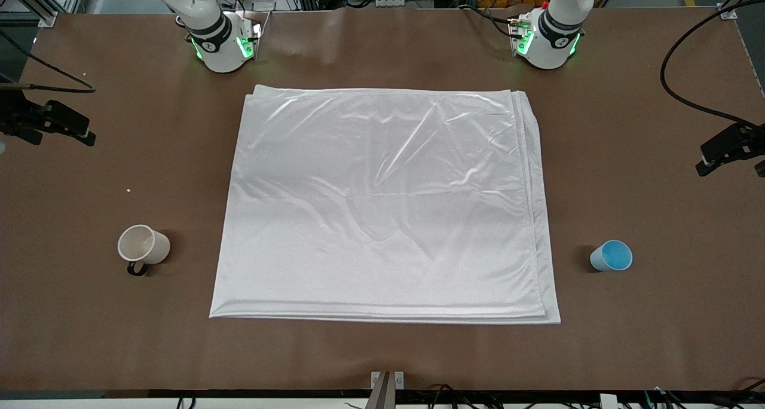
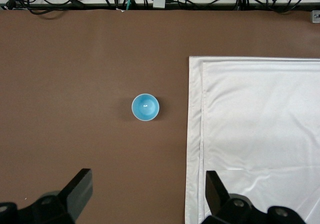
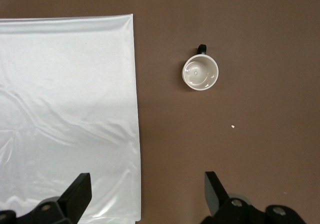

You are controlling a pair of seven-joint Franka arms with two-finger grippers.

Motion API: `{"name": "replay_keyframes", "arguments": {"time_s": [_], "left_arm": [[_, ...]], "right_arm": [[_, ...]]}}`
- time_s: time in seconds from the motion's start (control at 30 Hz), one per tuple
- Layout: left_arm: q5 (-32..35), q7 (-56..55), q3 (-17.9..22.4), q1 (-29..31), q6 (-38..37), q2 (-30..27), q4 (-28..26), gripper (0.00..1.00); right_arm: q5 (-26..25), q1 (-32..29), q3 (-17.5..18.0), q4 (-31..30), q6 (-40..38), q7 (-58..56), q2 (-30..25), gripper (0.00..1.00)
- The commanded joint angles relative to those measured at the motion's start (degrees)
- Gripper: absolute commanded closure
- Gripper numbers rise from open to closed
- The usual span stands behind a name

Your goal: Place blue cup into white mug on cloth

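Note:
The blue cup (image 1: 611, 256) stands upright on the bare brown table beside the cloth (image 1: 382, 200), toward the left arm's end. The white mug (image 1: 142, 245) with a black handle stands upright off the cloth, toward the right arm's end. My left gripper (image 2: 148, 194) is open and empty, high over the table by the cloth's edge (image 2: 260, 134), with the blue cup (image 2: 145, 107) below it. My right gripper (image 3: 146, 194) is open and empty, high over the cloth's other edge (image 3: 65, 109), with the mug (image 3: 200, 72) below it.
My black grippers hang high over both ends of the table (image 1: 51, 122) (image 1: 729, 149). A black cable (image 1: 681, 86) loops through the air to the left arm's gripper. A small white crumb (image 1: 128, 190) lies near the mug.

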Motion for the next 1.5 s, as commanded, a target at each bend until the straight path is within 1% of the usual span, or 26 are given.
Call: {"name": "replay_keyframes", "arguments": {"time_s": [0.0,0.3,0.5,0.6,0.73,0.8,0.93,1.13,1.3,1.47], "left_arm": [[1.6,-0.6,-0.1,-0.2,-0.1,-0.6,-0.7,0.0],[1.6,-1.2,-0.1,0.2,-0.2,0.8,-0.7,0.0],[1.7,-0.4,0.4,0.6,0.5,7.1,-0.7,0.0],[1.9,-0.3,0.5,1.4,2.8,10.6,-1.0,0.0],[7.0,-0.3,0.4,1.6,7.5,15.1,-1.1,0.0],[8.2,-0.4,0.4,1.8,9.2,16.9,-1.1,0.0],[7.9,-0.5,0.3,2.8,12.2,21.0,-1.0,0.0],[7.8,-0.2,0.4,3.3,18.7,27.1,-0.9,0.0],[7.8,-0.2,0.3,3.4,19.5,29.9,-0.8,0.01],[7.9,-0.2,0.3,3.4,19.9,32.2,-0.7,0.02]], "right_arm": [[0.2,0.1,0.1,1.8,-1.0,-1.0,1.5,0.0],[0.1,0.9,0.1,1.8,-1.2,-0.9,1.5,0.0],[0.0,0.8,0.1,1.7,-1.2,-0.9,1.5,0.0],[0.0,0.8,0.1,1.5,-1.2,-0.9,1.5,0.0],[-0.1,0.3,0.0,1.5,-1.1,-0.9,2.3,0.0],[-0.1,-0.2,-0.2,1.6,-0.9,-1.1,3.4,0.0],[0.0,-2.1,-0.3,1.8,-0.1,-1.9,6.9,0.0],[0.5,-4.8,-0.3,1.8,6.2,-8.3,13.5,0.0],[0.9,-6.9,-0.3,1.8,10.8,-11.6,18.4,0.0],[0.6,-7.6,-0.3,1.8,16.4,-12.5,22.5,0.0]]}}
